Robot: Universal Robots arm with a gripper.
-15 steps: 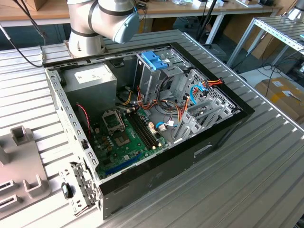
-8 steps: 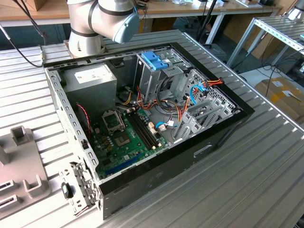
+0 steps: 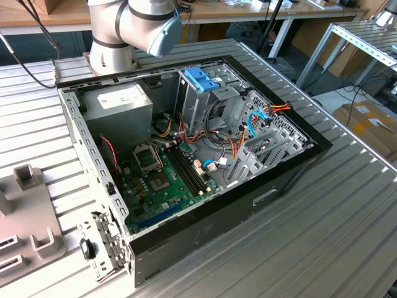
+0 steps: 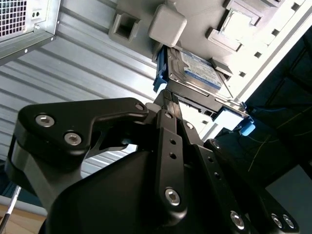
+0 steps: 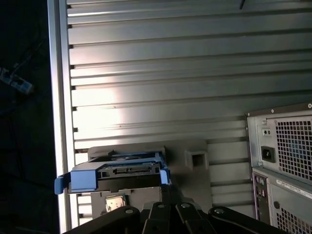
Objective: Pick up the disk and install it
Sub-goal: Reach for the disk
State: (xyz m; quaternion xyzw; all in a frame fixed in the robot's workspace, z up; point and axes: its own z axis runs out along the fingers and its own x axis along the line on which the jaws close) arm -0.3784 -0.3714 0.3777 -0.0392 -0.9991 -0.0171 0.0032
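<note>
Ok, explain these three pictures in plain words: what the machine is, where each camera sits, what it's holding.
The machine is a robot arm standing on a ribbed metal table. The exterior view comes from a camera off the arm: it shows an open computer case lying on its side, and a grey holder block on that view's left. Both wrist views come from cameras riding on the arm. They look past the black end effector at the disk, a hard drive in a light-blue frame, at a grey holder block. The end effector is right at the disk's edge; whether it grips it I cannot tell.
</note>
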